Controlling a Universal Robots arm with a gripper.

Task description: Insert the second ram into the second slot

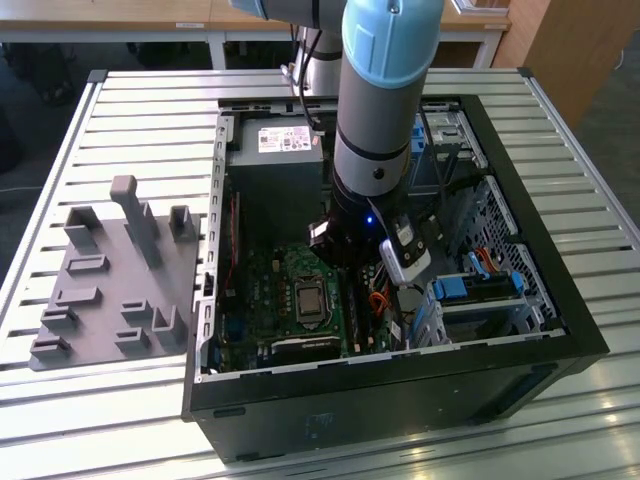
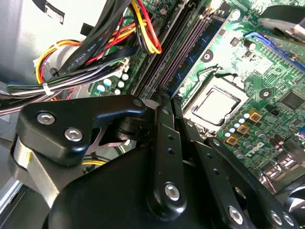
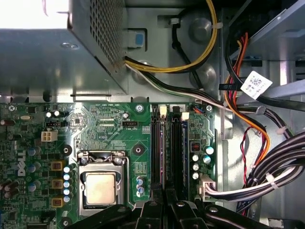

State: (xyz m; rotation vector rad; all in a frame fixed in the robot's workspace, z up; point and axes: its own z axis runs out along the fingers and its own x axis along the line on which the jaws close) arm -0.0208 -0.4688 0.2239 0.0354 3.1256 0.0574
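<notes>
Gripper (image 3: pixel 164 202) down over the memory slots (image 3: pixel 170 145) beside the CPU socket (image 3: pixel 100 186) — fingers drawn together; whether they pinch the second ram, can't tell

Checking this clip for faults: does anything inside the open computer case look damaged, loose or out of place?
Nothing stands out. The gripper sits low over the memory slots beside the processor socket; the motherboard looks intact and the cable bundles are tied to one side.

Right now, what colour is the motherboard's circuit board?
Green. The motherboard shows best in the first wrist view, lying flat inside the open computer case.
</notes>
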